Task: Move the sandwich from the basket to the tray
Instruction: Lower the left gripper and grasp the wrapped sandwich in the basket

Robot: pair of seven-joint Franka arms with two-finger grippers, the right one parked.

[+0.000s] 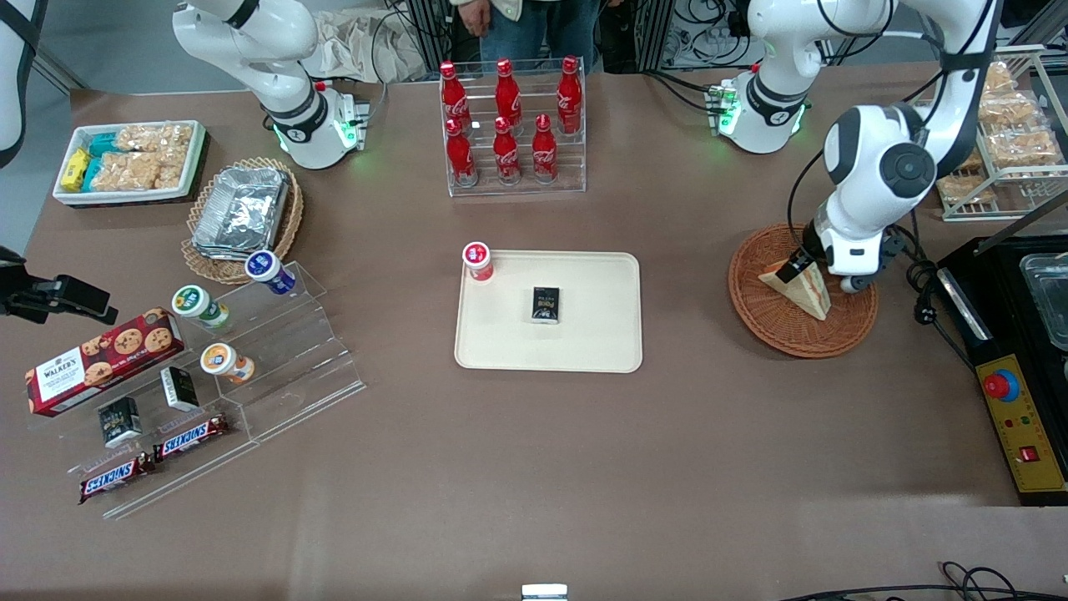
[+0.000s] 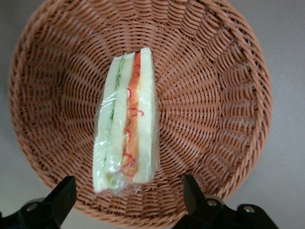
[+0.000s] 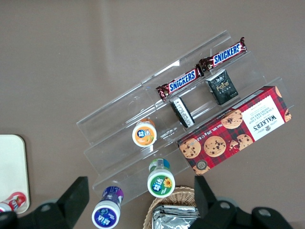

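Sandwich [image 2: 126, 121] in basket [image 2: 228, 95], filling layers plain from the wrist, end effector [image 2: 128, 198] spread wide above, gripping nothing

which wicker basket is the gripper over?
The gripper, jaws open, is over the reddish-brown basket holding the sandwich, not the tan foil-container basket toward the parked arm's end.

Snacks and drinks spread across the brown counter [image 1: 534, 467]

Six cola bottles [image 1: 509, 117] stand at top centre; a cookie box [image 1: 104, 361] and two Snickers bars [image 1: 154, 455] lie lower left on a clear stepped stand [image 1: 275, 367].
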